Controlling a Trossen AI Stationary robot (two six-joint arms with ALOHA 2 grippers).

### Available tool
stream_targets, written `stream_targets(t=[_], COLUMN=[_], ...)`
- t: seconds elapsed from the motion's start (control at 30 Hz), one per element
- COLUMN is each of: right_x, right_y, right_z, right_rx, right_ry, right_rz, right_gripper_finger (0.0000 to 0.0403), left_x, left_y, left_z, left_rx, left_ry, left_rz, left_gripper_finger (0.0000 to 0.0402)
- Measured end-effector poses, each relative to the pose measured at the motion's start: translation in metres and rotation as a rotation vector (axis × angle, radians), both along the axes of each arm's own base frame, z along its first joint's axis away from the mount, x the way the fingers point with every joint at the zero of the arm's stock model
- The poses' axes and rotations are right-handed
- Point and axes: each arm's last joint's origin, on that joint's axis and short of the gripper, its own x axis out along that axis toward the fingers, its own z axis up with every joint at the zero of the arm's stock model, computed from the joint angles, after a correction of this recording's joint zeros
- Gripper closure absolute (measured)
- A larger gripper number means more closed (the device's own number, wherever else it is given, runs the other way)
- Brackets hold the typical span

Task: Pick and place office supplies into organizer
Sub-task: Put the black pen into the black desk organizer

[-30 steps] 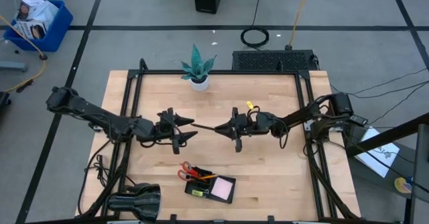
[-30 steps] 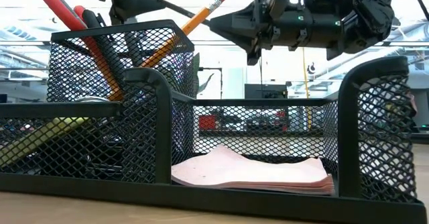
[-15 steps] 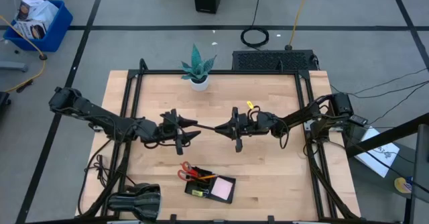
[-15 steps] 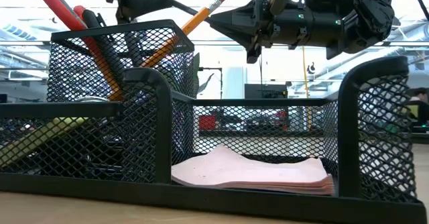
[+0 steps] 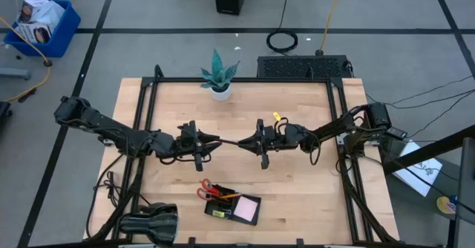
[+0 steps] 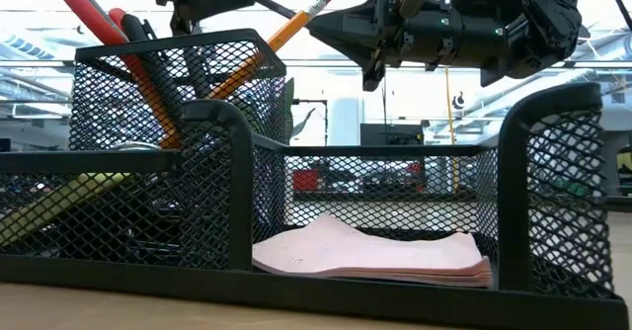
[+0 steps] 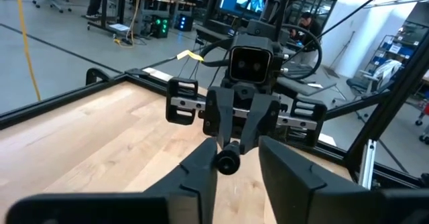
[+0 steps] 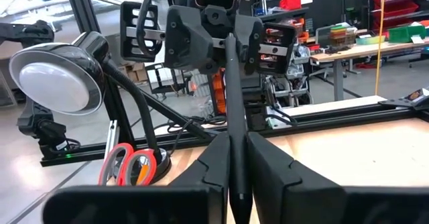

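Nearest, at the bottom centre of the high view, sits the organizer (image 5: 233,208) with scissors (image 5: 206,188) and a pencil (image 5: 226,197) already standing in its left end, a pink pad (image 5: 246,208) lying flat in its right bay. A black lamp (image 5: 150,223) lies just left of it, in the lower left.

Farther up, mid-frame, the two arms meet tip to tip above the bare wood. The right gripper (image 5: 246,140) is pinched tight on one end of a black pen (image 5: 228,140). The left gripper (image 5: 211,139) has its fingers narrowed around the other end, seemingly just touching it; I cannot tell if its grip is firm.

So this looks like a handover of the pen, right arm to left. Next the left should clamp fully, the right let go, and the left carry the pen down to the organizer's cup.

At the top of the table stands a plant (image 5: 220,77), well clear of it all.
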Motion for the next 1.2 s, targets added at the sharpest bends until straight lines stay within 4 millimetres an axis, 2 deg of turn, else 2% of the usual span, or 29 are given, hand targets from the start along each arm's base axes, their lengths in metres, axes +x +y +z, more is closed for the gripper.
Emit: stream_targets(t=[0.47,0.77,1.03,1.2], right_x=[-0.0001,0.0,-0.0003,-0.0014], right_y=[0.0004,0.0006,0.0037,0.004], right_z=[0.0007,0.0007,0.0006,-0.0007], right_rx=[-0.001,0.003,-0.007,-0.009], right_ry=[-0.007,-0.006,-0.006,-0.002], right_rz=[0.002,0.001,0.09,0.102], right_gripper_finger=[0.0369,0.0357,0.0338,0.0331], left_x=[-0.0001,0.0,-0.0013,-0.002], left_y=[-0.0001,0.0,-0.0052,-0.0074], left_z=[0.0004,0.0001,-0.0001,-0.0001], left_rx=[0.02,0.027,0.028,0.036], left_ry=[0.001,0.004,0.006,0.007], left_rz=[-0.001,-0.002,-0.031,-0.039], left_gripper_finger=[0.0364,0.0344,0.0371,0.0358])
